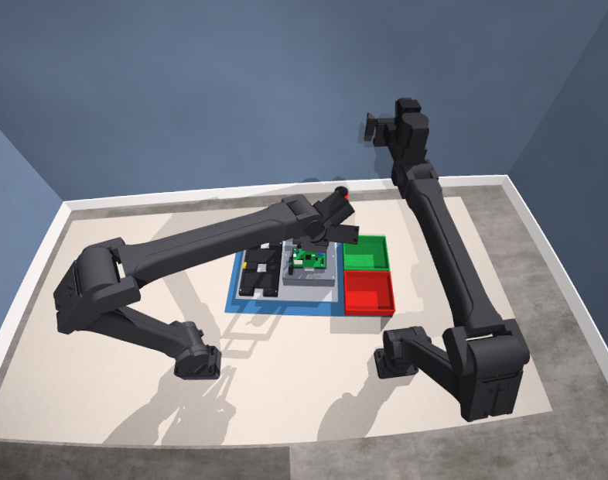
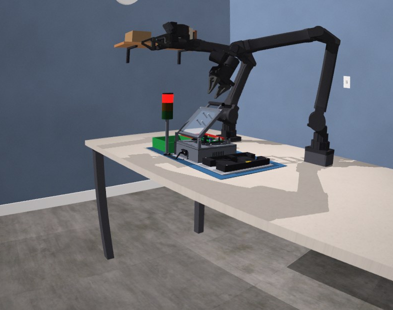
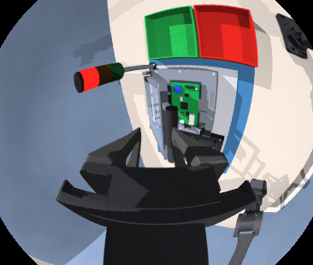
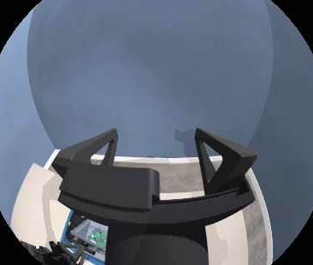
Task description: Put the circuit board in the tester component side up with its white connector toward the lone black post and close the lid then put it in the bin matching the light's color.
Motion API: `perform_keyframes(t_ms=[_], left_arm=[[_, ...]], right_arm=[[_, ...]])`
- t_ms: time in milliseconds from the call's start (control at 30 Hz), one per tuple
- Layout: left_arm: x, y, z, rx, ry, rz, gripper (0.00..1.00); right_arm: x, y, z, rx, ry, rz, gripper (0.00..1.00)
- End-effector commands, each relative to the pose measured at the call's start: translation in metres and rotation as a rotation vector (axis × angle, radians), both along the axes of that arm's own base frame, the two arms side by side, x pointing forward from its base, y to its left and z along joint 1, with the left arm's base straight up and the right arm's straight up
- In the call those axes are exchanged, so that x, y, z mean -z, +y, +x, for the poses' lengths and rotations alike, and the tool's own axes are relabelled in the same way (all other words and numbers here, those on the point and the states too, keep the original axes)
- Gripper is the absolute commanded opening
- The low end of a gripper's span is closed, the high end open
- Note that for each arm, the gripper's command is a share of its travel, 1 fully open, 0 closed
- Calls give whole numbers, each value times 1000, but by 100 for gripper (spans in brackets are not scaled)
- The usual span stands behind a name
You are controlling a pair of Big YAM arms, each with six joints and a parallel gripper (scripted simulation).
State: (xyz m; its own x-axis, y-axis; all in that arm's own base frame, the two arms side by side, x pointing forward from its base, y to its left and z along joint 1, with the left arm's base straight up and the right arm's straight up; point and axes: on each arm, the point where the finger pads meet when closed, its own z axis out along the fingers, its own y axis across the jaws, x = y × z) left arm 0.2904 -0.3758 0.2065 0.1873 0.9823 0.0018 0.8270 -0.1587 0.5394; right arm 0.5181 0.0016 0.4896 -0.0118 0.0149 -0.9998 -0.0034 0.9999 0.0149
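Observation:
The green circuit board [image 1: 312, 258] [image 3: 185, 96] lies component side up in the grey tester [image 1: 309, 282] [image 2: 206, 154]. Its white connector [image 3: 191, 118] is at the end nearer the tray. The tester's clear lid [image 2: 200, 122] [image 3: 171, 121] stands partly raised, with a dark bar handle at its free edge. The signal light's red section [image 2: 167, 98] [image 3: 90, 79] is lit. My left gripper [image 2: 212, 95] [image 3: 156, 132] is partly open and empty, a little above the handle. My right gripper [image 4: 156, 132] is wide open and empty, high up near the back wall, far from the tester.
The green bin [image 1: 386, 253] [image 3: 160, 40] and red bin [image 1: 369, 311] [image 3: 209, 26] stand empty beside the tester. The black tray [image 1: 252, 282] [image 2: 243, 163] is empty on its other side. The signal light's thin pole [image 2: 167, 135] rises behind the tester.

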Motion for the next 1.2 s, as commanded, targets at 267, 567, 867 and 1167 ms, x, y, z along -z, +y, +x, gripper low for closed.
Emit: perform_keyframes(t_ms=[267, 567, 867, 1167], left_arm=[[-16, -40, -20, 80, -440, -188, 38], [0, -16, -40, -8, -696, -217, 38], [28, 23, -25, -87, -766, -107, 38], [21, 19, -17, -106, -775, -125, 38]], right_arm=[[-9, -2, 0, 4, -23, -15, 100], [-9, -2, 0, 4, -23, -15, 100], [-9, -2, 0, 4, -23, -15, 100], [-9, -2, 0, 4, -23, -15, 100]])
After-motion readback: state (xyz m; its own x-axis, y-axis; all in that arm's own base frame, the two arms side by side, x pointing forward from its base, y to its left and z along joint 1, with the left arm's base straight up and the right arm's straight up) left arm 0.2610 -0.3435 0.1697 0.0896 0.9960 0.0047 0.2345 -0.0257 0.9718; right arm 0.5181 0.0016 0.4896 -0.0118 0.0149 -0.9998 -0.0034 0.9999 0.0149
